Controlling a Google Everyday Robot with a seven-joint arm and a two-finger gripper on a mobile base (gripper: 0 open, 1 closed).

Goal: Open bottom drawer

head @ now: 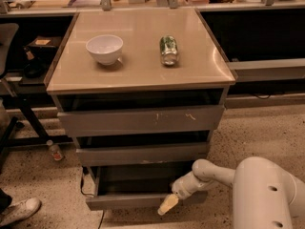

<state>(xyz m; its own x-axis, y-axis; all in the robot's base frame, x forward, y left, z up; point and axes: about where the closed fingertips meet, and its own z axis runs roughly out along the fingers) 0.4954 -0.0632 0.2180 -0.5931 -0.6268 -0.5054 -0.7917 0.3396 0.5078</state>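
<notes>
The bottom drawer (125,202) is the lowest, shortest grey front of the cabinet. It stands pulled out a little, with its dark tray showing behind the front. My gripper (167,205) sits at the top edge of this front, right of its middle, with cream-coloured fingertips (166,207) pointing down-left over it. The white arm (214,173) reaches in from the lower right.
Above are the mid-height grey front (142,153) and the tallest front (140,119) with white scratch marks. On the beige cabinet top (138,63) stand a white bowl (104,48) and a green can (168,50) lying on its side. A small bottle (55,150) and a shoe (19,210) are on the floor at left.
</notes>
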